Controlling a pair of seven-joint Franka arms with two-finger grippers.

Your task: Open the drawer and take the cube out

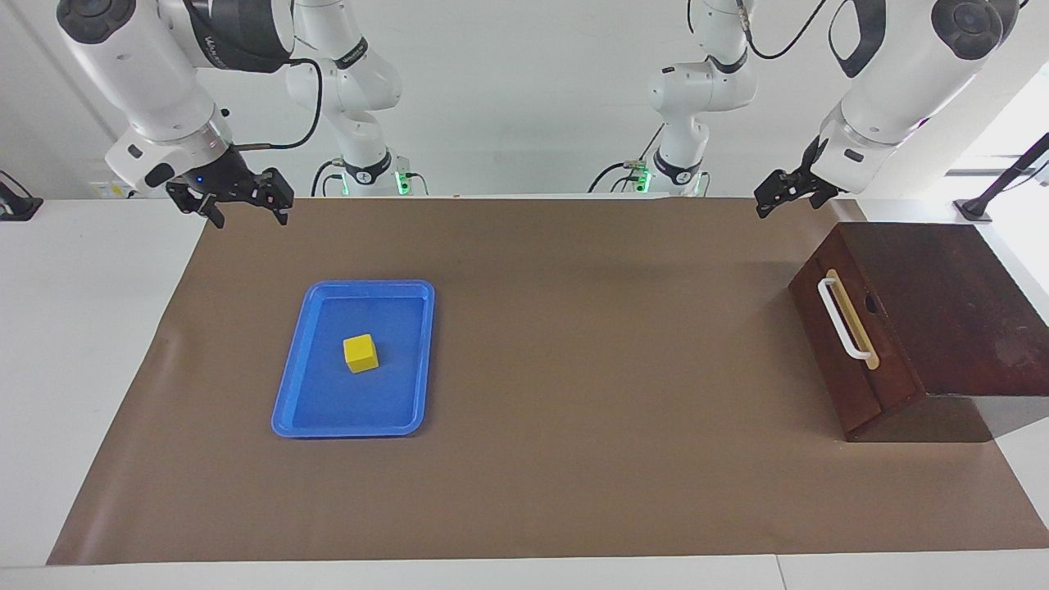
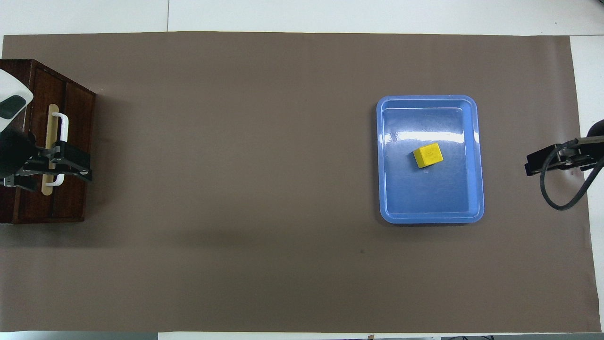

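The cube sits in the blue tray toward the right arm's end of the table; the drawer is closed. Both pincers hang empty with fingers apart; the right pincer over the table edge near the tray, the left pincer above the drawer box.

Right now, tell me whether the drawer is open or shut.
Shut. The drawer front sits flush with the dark wooden box; no pale interior shows, and its white handle is untouched.
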